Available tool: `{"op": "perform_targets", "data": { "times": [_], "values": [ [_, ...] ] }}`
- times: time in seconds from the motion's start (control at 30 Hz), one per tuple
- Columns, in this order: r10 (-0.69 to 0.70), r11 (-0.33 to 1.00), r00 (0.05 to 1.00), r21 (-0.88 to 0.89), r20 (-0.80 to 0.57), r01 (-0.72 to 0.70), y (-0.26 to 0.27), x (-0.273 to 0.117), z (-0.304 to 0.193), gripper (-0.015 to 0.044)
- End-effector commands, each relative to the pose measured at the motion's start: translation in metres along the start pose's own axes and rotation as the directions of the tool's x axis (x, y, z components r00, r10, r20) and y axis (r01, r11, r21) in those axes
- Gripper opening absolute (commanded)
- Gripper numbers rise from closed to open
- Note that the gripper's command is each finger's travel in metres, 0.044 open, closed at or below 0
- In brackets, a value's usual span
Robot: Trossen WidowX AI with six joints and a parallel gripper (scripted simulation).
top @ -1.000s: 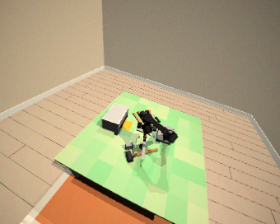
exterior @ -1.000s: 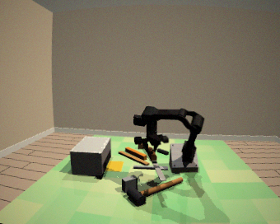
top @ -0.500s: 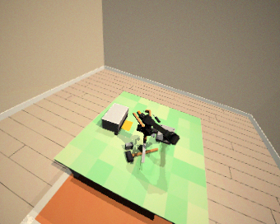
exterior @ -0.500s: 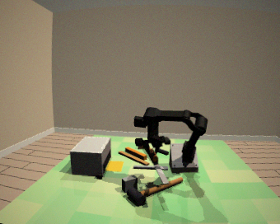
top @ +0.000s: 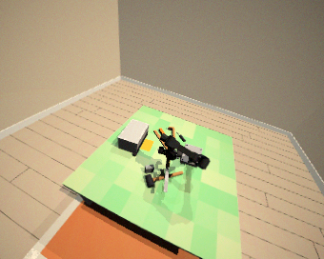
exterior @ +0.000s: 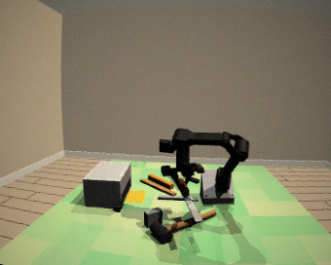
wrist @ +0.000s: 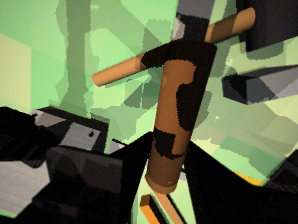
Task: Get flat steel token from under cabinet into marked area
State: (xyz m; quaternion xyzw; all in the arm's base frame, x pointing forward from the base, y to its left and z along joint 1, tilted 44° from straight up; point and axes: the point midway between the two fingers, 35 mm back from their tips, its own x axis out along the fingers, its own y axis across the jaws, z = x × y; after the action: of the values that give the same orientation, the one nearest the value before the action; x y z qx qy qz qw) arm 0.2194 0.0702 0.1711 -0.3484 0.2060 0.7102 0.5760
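"What's lost around the claw [top: 168,163] [exterior: 185,185] [wrist: 171,139]?"
"Up close, its held tool [top: 166,182] [exterior: 193,210] [wrist: 172,105] runs off the top, covering part of the hammer [top: 174,174] [exterior: 191,222] [wrist: 117,72] beyond."
"And beside it?"
"A finger hides most of the yellow patch [top: 147,145] [exterior: 134,196] [wrist: 248,178]."
"Under the box [top: 132,137] [exterior: 102,184], off ahead of the claw?"
"Too dark and small to tell."

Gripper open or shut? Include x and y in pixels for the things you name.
The gripper [top: 168,158] [exterior: 182,180] [wrist: 167,138] is shut on a brown handle [top: 168,164] [exterior: 184,188] [wrist: 172,105]; the wrist view shows it between the black fingers.
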Motion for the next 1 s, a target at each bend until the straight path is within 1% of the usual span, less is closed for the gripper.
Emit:
{"op": "perform_targets", "data": {
  "times": [0.0,0.13,0.97],
  "values": [
    [-0.014,1.0,1.0,0.003,0.01,0.014,-0.0014,-0.0026,0.0091,0.0],
    [-0.014,1.0,1.0,0.01,0.01,0.014,-0.0011,-0.0027,0.0099,0.0],
    [-0.014,0.977,1.0,0.214,0.01,0.012,0.0002,-0.0026,0.0068,0.0]
  ]
}}
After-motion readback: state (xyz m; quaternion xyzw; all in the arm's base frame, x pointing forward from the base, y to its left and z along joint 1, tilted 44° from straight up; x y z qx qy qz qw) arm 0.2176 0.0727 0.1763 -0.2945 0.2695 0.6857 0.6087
